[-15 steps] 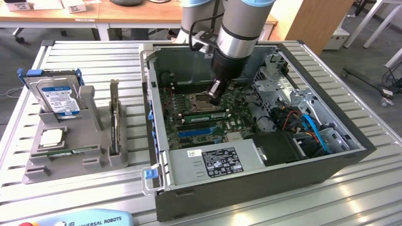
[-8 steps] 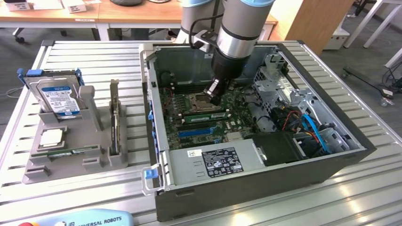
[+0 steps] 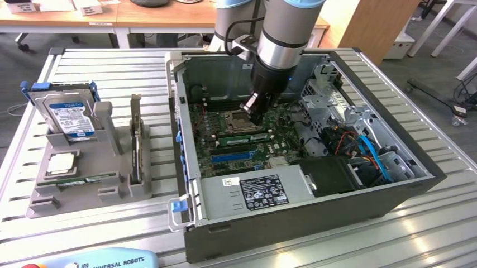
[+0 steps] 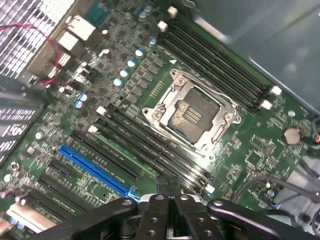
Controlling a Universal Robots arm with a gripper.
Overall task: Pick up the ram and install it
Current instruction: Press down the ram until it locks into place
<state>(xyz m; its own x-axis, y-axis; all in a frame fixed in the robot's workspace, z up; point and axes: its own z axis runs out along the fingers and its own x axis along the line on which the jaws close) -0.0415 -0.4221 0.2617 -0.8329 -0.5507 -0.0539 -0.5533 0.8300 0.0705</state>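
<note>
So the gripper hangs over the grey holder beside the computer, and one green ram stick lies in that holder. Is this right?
Not quite. The exterior view shows the gripper inside the open computer case, above the motherboard, not over the grey holder. One green ram stick does lie in that holder.

I can read "UNIVERSAL ROBOTS" on the light-blue pendant (image 3: 104, 260) at the near edge; print on the drive label (image 3: 72, 118) and white sticker (image 3: 262, 192) stays illegible to me.
</note>
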